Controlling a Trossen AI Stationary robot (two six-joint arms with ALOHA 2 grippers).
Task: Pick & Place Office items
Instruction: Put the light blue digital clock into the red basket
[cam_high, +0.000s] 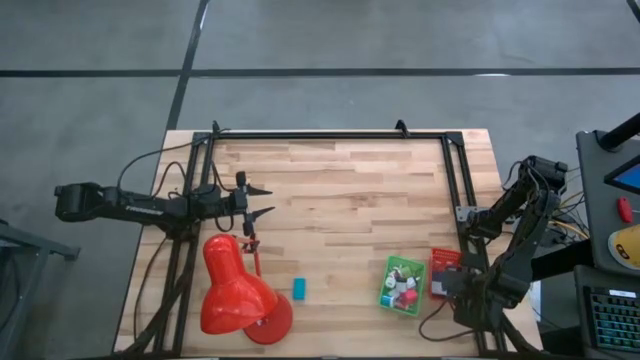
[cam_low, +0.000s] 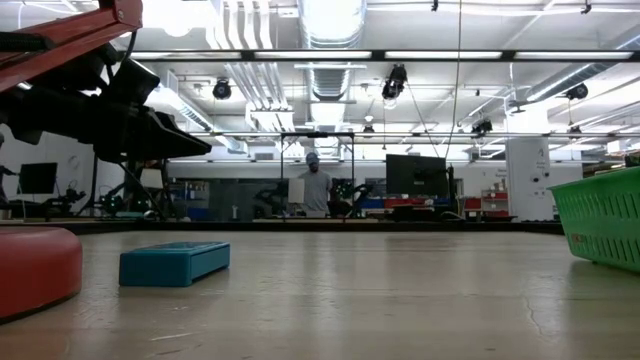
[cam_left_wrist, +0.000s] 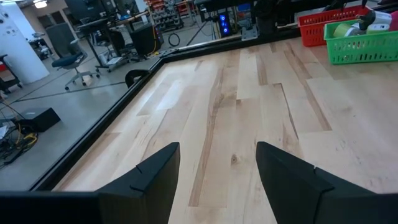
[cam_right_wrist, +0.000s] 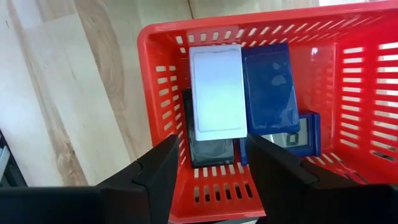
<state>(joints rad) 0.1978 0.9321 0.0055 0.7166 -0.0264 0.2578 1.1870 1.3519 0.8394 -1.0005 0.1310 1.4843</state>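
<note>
Overhead, a wooden table (cam_high: 340, 190) fills the middle of the frame. The left gripper (cam_high: 262, 201) hovers at centre left, fingers parted and holding nothing, just above a red desk lamp (cam_high: 235, 290) at lower left. A teal block (cam_high: 299, 288) lies alone at lower centre. At lower right, a green tray (cam_high: 403, 285) holds small mixed pieces. Beside it, the right gripper (cam_right_wrist: 208, 165) hangs over a red tray (cam_right_wrist: 168, 93), fingers apart and empty, above a white block (cam_right_wrist: 216, 93) and dark blue block (cam_right_wrist: 269, 84).
</note>
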